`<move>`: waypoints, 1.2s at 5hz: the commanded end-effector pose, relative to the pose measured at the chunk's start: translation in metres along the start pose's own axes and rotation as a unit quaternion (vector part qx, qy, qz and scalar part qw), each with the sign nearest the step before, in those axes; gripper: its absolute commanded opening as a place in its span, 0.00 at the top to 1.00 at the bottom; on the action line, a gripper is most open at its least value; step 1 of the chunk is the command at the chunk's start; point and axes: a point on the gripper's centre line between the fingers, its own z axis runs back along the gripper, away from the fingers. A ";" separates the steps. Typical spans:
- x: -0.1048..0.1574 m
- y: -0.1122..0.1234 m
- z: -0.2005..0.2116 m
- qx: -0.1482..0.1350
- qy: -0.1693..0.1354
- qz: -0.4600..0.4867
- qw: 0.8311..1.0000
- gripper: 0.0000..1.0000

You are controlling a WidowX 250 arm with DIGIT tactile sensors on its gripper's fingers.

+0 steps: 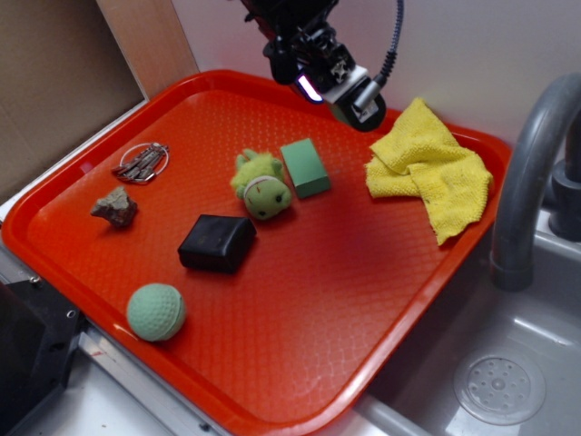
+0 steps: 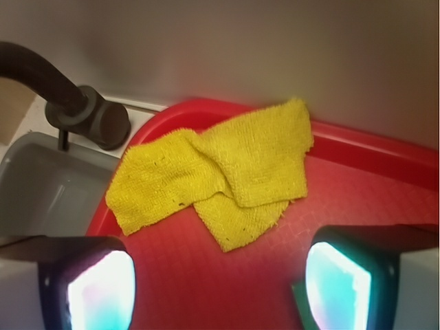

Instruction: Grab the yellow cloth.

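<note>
The yellow cloth (image 1: 428,168) lies crumpled in soft folds at the far right corner of the red tray (image 1: 300,318). In the wrist view the yellow cloth (image 2: 220,172) lies ahead of the jaws on the tray (image 2: 220,282). My gripper (image 1: 338,91) hangs above the tray's back edge, left of the cloth and apart from it. In the wrist view the gripper (image 2: 220,292) is open and empty, jaws wide apart with bare tray between them.
On the tray are a green block (image 1: 305,167), a pale green plush toy (image 1: 261,185), a black block (image 1: 216,243), a green ball (image 1: 156,312), a stone (image 1: 115,207) and a metal ring item (image 1: 142,163). A grey faucet (image 1: 531,173) and sink (image 1: 508,363) stand right of the tray.
</note>
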 end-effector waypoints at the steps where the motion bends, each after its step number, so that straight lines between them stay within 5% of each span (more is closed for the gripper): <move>1: 0.019 -0.009 0.024 0.000 -0.033 -0.007 0.999 0.00; 3: 0.043 -0.023 -0.014 0.008 -0.049 -0.050 0.998 0.00; 5: 0.063 -0.038 -0.066 0.060 -0.007 -0.095 0.994 0.00; 6: 0.064 -0.040 -0.072 0.048 0.006 -0.084 0.995 1.00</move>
